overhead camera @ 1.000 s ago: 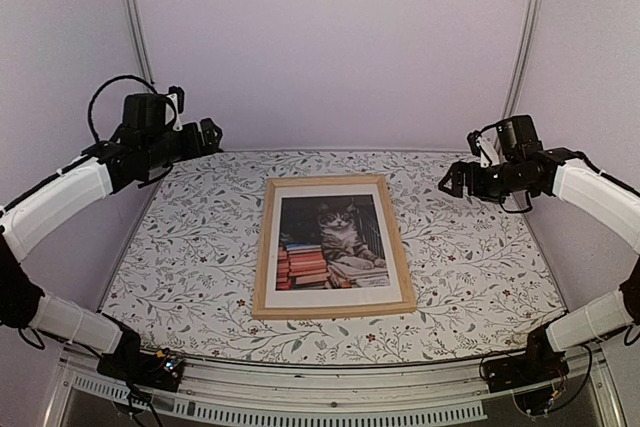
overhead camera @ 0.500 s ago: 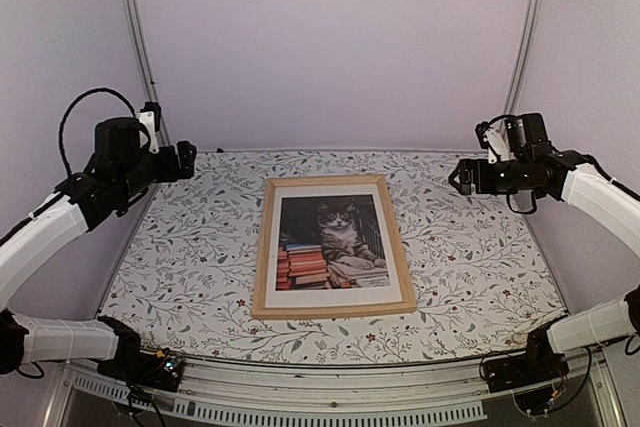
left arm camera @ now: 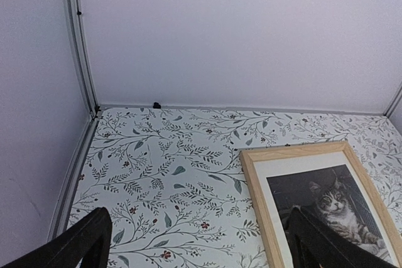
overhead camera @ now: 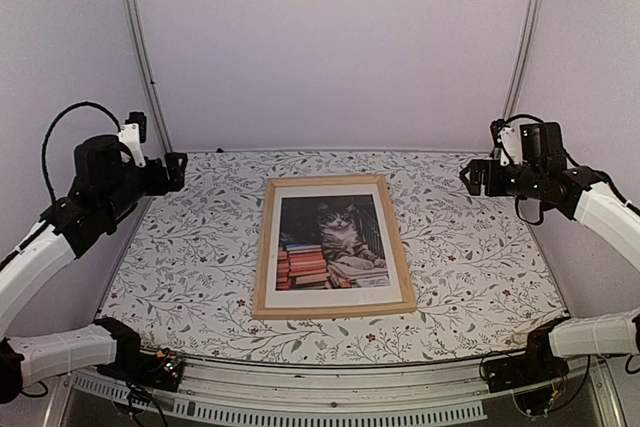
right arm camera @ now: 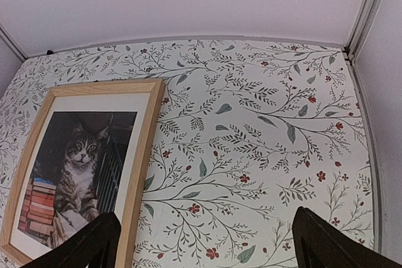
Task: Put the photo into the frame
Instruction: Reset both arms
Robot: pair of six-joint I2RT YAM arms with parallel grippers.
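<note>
Between the black left gripper (overhead camera: 172, 171) and the black right gripper (overhead camera: 470, 178), the frame (overhead camera: 262, 252) is pale natural wood, with a white mat border (overhead camera: 330, 296) inside it. The photo (overhead camera: 332, 237) shows a grey tabby cat on a dark ground beside red, orange and blue books. Below both grippers the tablecloth (overhead camera: 470, 257) is white (sprigged with grey-green leaves and small red flowers). Beyond them the walls (overhead camera: 330, 47) are pale lilac.

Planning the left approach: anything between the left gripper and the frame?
No, only bare leaf-patterned tabletop lies between left gripper and frame; the top external view shows it.
</note>
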